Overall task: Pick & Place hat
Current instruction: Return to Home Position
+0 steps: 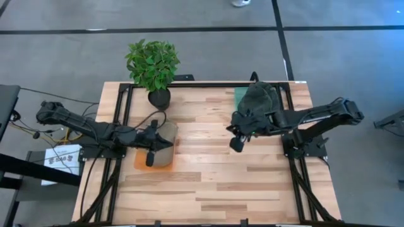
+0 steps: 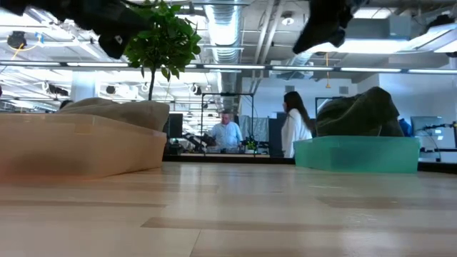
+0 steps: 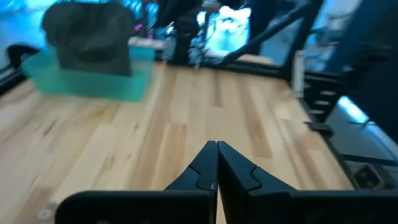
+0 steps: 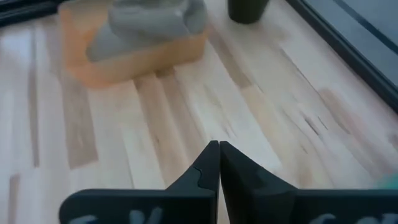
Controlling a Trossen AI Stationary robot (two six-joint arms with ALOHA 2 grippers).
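Observation:
A beige-grey hat (image 1: pixel 165 133) lies in an orange tray (image 1: pixel 140 159) on the table's left side. In the right wrist view the hat (image 4: pixel 152 22) rests on the tray's floor. A dark green hat (image 1: pixel 259 99) sits heaped in a teal tray (image 1: pixel 240 96) near the far right; the low view shows this hat (image 2: pixel 360 113) rising above the tray's rim (image 2: pixel 357 153). My left gripper (image 3: pixel 217 147) hovers above the orange tray, shut and empty. My right gripper (image 4: pixel 219 145) hangs shut and empty above bare table, just left of the teal tray.
A potted plant (image 1: pixel 153 66) stands at the far edge, just beyond the orange tray. Bare wooden table (image 1: pixel 214 183) stretches between the trays and toward the near edge. Black frame rails (image 1: pixel 123 107) run along both sides. People stand in the room behind (image 2: pixel 294 121).

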